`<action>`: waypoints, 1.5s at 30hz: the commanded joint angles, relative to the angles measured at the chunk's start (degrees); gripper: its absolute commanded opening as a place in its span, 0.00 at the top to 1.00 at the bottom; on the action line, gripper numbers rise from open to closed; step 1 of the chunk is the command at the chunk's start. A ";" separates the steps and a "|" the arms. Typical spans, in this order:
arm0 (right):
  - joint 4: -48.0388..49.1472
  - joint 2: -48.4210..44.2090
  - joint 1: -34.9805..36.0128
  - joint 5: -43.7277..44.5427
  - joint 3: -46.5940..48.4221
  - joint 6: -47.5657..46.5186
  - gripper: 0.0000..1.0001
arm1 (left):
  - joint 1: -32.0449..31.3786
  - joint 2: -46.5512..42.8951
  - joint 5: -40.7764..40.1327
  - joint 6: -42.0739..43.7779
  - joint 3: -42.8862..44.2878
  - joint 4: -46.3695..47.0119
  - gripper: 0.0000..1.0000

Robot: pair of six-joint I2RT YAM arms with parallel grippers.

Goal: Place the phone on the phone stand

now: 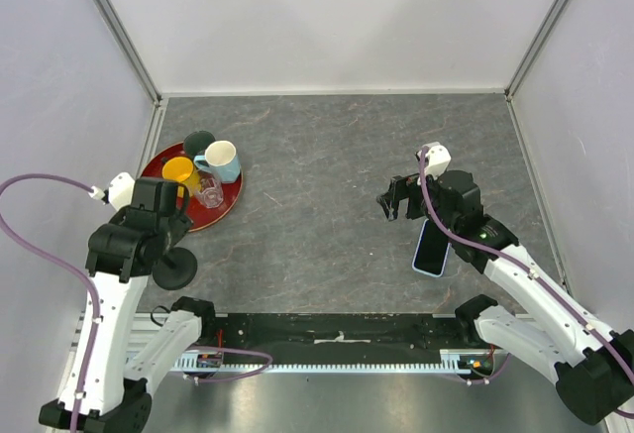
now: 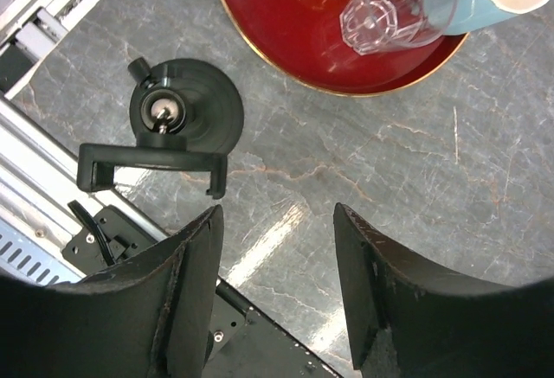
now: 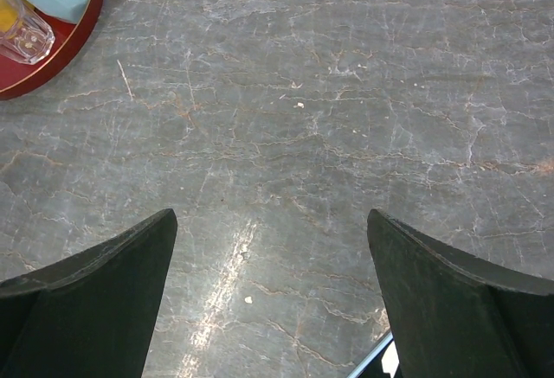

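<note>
Grey marbled tabletop (image 1: 317, 175), boxed in by white walls (image 1: 327, 17), with a black rail (image 1: 337, 339) along the near edge where both your arms are bolted.

At the far left sits a round red tray (image 1: 226, 212). It carries a yellow cup (image 1: 178, 169), a dark green cup (image 1: 198, 142), a light blue mug (image 1: 222, 161) and a clear glass (image 1: 209, 193), all crowded together.

The phone stand (image 1: 175, 268) is on the table just near of that tray, close to the rail. From your left wrist view you look straight down on it: a round disc base, a ball joint at the centre, and the cradle as a bar with two hooked ends hanging over the base's rail-side edge. In the top view your left wrist partly covers the stand.

Your left gripper (image 2: 277, 214) hovers above bare table just beside the stand, fingers parted with nothing between them.

The phone (image 1: 432, 248) lies flat on the right side of the table, black screen up, light blue case showing at the rim. Its long axis runs near to far, with the far end leaning slightly right. Your right wrist crosses over that far end and hides it. Phone and stand are well apart, on opposite sides of the table.

Your right gripper (image 1: 396, 198) hangs just left of and beyond the phone, pointing left. In the right wrist view its fingers are spread wide over bare table, gripping nothing, with a light blue sliver, perhaps the phone, at the bottom edge.
</note>
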 commanded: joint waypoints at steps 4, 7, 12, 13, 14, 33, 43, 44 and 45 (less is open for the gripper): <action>1.58 -1.36 0.29 -0.35 0.02 0.15 0.02 | 4.03 -3.72 2.79 3.66 -3.86 -10.70 0.40; 1.49 -1.46 0.20 -0.01 -0.06 0.24 0.02 | 5.71 -4.77 3.41 5.34 -3.95 -10.70 0.40; 1.05 -0.67 0.20 0.70 0.20 0.32 0.02 | 5.97 -4.69 4.38 4.12 -6.59 -10.53 0.39; 0.96 -0.58 0.29 0.79 0.37 0.24 0.02 | 5.97 -3.47 4.46 3.07 -7.72 -10.44 0.39; 0.88 -0.66 0.20 0.70 0.37 0.24 0.02 | 5.88 -2.93 4.47 2.71 -8.26 -10.27 0.40; 0.35 -0.58 0.20 1.58 0.81 0.32 0.02 | 7.11 2.61 -0.73 -2.56 -7.03 -9.65 0.43; 0.52 -0.14 0.20 1.93 0.64 0.41 0.02 | 8.61 2.26 1.65 -3.00 -7.91 -7.89 0.58; 0.52 -0.22 0.20 1.84 0.64 0.41 0.02 | 8.70 2.26 1.74 -3.18 -8.00 -7.72 0.59; 0.52 -0.14 0.20 1.93 0.64 0.41 0.02 | 8.70 2.08 1.65 -3.79 -8.08 -7.89 0.59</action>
